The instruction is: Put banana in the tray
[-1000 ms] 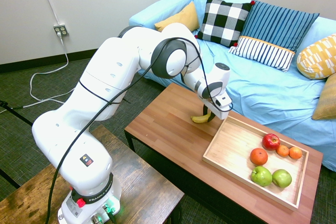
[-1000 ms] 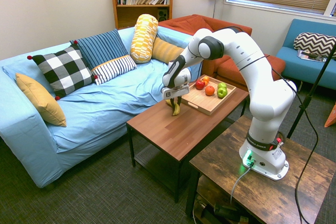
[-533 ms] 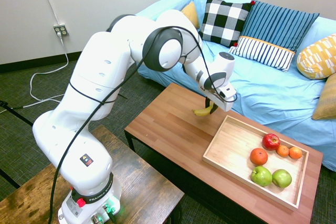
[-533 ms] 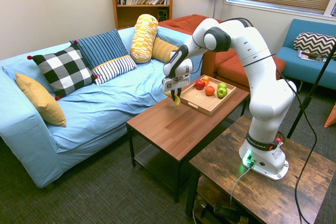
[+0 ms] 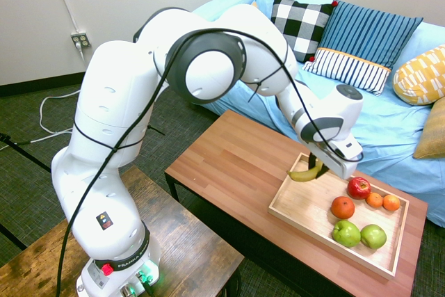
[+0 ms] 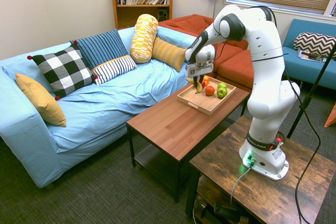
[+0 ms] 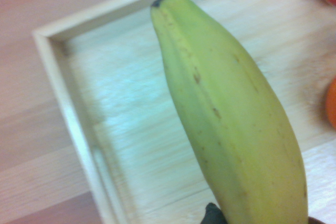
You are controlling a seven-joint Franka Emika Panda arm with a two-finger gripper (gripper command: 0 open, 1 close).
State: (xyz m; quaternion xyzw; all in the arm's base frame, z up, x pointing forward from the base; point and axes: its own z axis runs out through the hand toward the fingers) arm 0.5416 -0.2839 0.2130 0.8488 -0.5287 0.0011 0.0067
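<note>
Step in hand: carrying. Gripper (image 5: pixel 317 166) closed on the banana (image 5: pixel 304 174), grasped between both fingers. In the first exterior view, the banana appears over the left end of the wooden tray (image 5: pixel 281 208), seemingly held above its floor; exact clearance cannot be told. Red apple (image 5: pixel 359 188), oranges and green apples (image 5: pixel 346 233) sit toward the tray's right. Judgement: transport nearly complete. Next: ease slightly right so the whole banana lies inside the left rim, lower to the floor, then release. Stay left of the fruit to avoid nudging it.
</note>
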